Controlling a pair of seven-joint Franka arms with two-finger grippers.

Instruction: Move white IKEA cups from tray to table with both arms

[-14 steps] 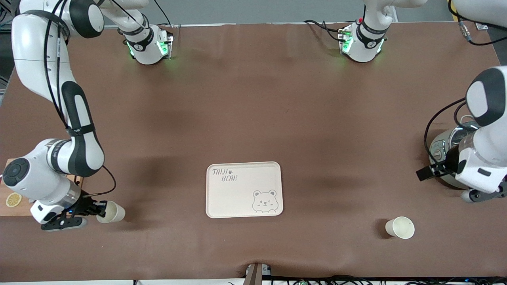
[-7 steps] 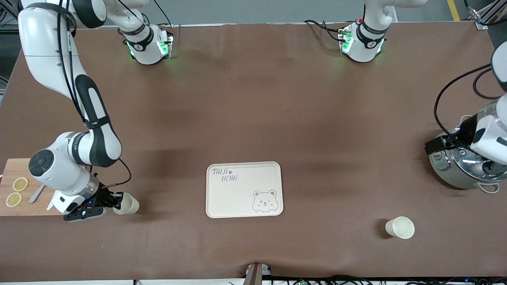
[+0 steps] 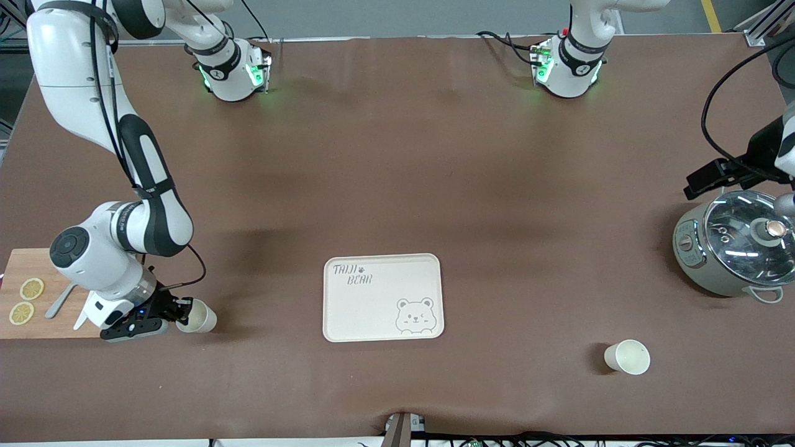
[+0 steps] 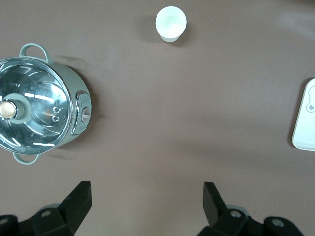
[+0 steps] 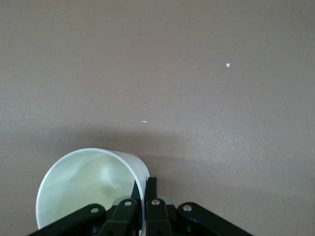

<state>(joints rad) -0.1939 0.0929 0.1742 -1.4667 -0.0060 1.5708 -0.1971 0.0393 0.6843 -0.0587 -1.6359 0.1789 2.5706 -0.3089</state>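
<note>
My right gripper (image 3: 181,308) is shut on the rim of one white IKEA cup (image 3: 197,316) and holds it just above the table, toward the right arm's end, beside the cream bear tray (image 3: 383,297). In the right wrist view the fingers (image 5: 151,189) pinch the cup's wall (image 5: 88,189). The second cup (image 3: 628,357) stands upright on the table toward the left arm's end, nearer the front camera than the pot; it also shows in the left wrist view (image 4: 171,22). My left gripper (image 4: 146,199) is open and empty, high over the table beside the pot.
A steel pot with a glass lid (image 3: 737,250) stands near the left arm's end. A wooden board with lemon slices (image 3: 25,301) and a utensil lies at the right arm's end. The tray's edge shows in the left wrist view (image 4: 305,115).
My right gripper carried its cup from beside the board a short way toward the tray, then barely moved. My left arm rose and drew back off the pot, uncovering it.
</note>
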